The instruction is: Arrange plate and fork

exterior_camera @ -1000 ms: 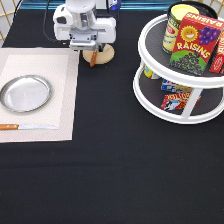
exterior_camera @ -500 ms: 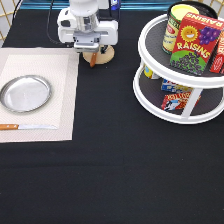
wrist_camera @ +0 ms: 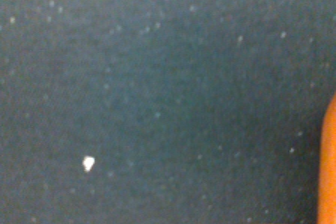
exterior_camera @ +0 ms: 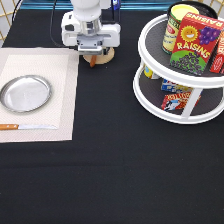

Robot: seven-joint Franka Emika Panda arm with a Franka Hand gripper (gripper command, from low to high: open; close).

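Silver, the plate point(exterior_camera: 25, 93) already lies on the beige placemat point(exterior_camera: 60, 75), with a wooden-handled knife point(exterior_camera: 27, 127) just below it. Off the placemat's upper right corner, the gripper point(exterior_camera: 93, 54) sits low over a wooden coaster point(exterior_camera: 103, 58); an orange-brown bit under it is probably the fork point(exterior_camera: 92, 63). Fetching it seems the step in hand. The gripper has not closed.

Robot hand point(exterior_camera: 91, 31): white, glossy plastic w/ rounded corners, wide boxy block approx. rectangular. Grey band runs across its lower front. Above it, a white cylindrical wrist segment point(exterior_camera: 90, 7) w/ a dark grey patch. Black cable point(exterior_camera: 52, 27) loops down beside the hand. Blue part point(exterior_camera: 115, 4) shows next to the wrist. No markings legible.
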